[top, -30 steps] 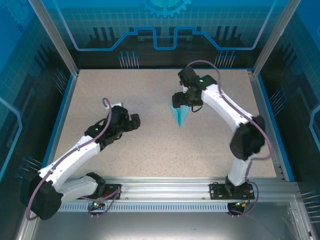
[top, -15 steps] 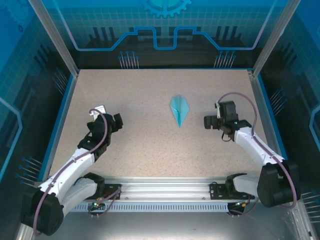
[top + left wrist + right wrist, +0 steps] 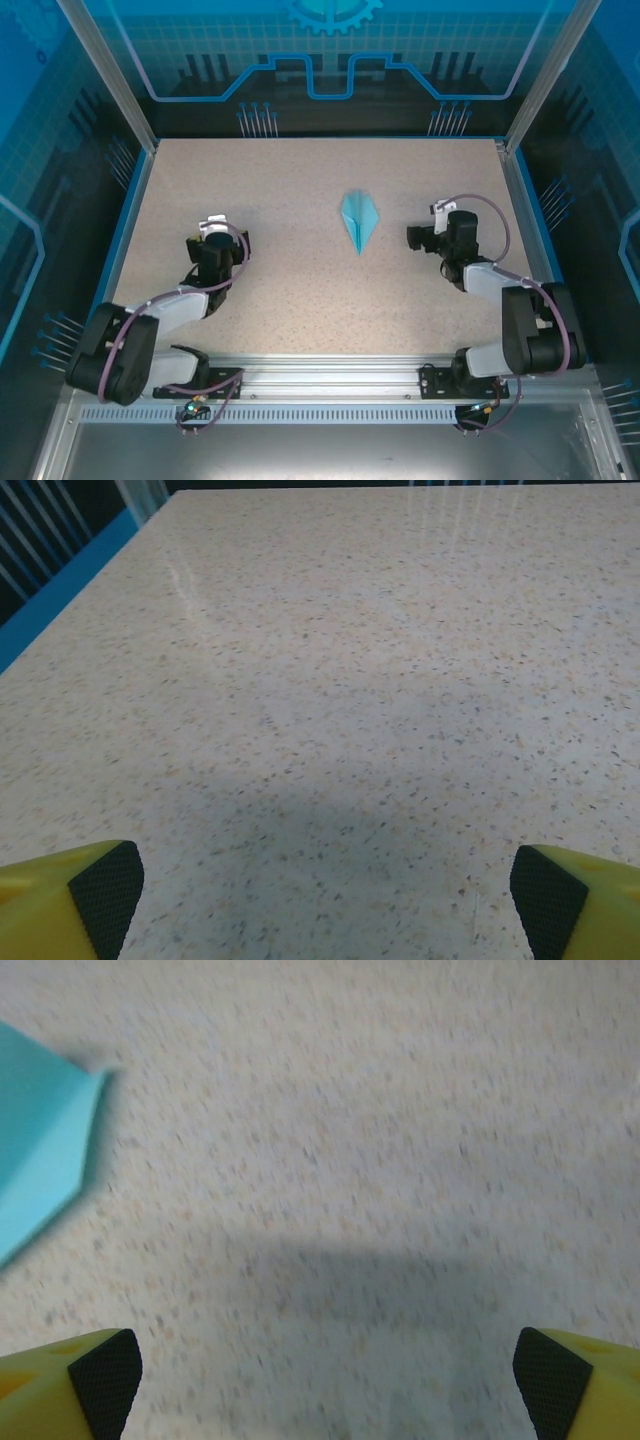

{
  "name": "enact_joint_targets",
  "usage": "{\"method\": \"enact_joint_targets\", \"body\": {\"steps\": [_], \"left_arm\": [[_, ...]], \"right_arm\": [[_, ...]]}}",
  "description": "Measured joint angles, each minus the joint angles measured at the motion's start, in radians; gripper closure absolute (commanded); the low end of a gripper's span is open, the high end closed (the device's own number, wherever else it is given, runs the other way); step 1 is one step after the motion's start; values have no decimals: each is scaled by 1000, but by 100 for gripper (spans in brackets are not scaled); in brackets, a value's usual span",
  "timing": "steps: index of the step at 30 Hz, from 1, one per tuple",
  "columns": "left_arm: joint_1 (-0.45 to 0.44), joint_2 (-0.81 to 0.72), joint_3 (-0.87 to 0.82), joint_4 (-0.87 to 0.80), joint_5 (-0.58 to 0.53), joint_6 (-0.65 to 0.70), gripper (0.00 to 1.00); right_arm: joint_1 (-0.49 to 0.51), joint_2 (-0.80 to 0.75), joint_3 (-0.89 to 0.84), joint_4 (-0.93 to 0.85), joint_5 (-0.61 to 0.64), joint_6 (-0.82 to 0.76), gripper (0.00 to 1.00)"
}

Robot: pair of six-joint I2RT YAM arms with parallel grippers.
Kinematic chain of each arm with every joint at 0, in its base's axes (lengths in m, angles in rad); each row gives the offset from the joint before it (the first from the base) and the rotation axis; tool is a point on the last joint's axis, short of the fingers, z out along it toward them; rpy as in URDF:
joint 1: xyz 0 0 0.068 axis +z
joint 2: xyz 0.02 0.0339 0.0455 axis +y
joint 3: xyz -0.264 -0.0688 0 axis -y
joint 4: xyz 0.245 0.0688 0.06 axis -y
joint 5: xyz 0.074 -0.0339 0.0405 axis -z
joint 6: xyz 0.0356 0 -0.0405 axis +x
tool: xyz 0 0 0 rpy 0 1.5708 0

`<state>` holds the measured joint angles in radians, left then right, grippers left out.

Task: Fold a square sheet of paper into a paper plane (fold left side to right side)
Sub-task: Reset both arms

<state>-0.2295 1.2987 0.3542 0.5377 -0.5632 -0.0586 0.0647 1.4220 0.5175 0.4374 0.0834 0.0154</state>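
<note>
Paper plane (image 3: pixel 360 220) being left flat mid-counter (image 3: pixel 300 300), nose toward arms, untouched; folding judged complete. Left claw (image 3: pixel 232 243) and right claw (image 3: pixel 418 238) being held open, empty, set apart either side, likely sparing creases

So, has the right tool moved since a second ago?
Yes. The right tool was on the paper plane, which lies unmoved. The tool has pulled back to the plane's right and nearer the front rail.
</note>
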Motion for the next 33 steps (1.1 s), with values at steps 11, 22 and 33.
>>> {"method": "enact_joint_targets", "body": {"steps": [11, 22, 33], "left_arm": [[152, 214, -19, 311, 257, 83, 1], [205, 223, 19, 286, 352, 38, 2], [205, 223, 27, 275, 388, 38, 1]], "right_arm": [[-2, 77, -82, 238, -62, -17, 1], [-3, 77, -82, 282, -66, -17, 1], [-3, 77, -82, 282, -66, -18, 0]]}}
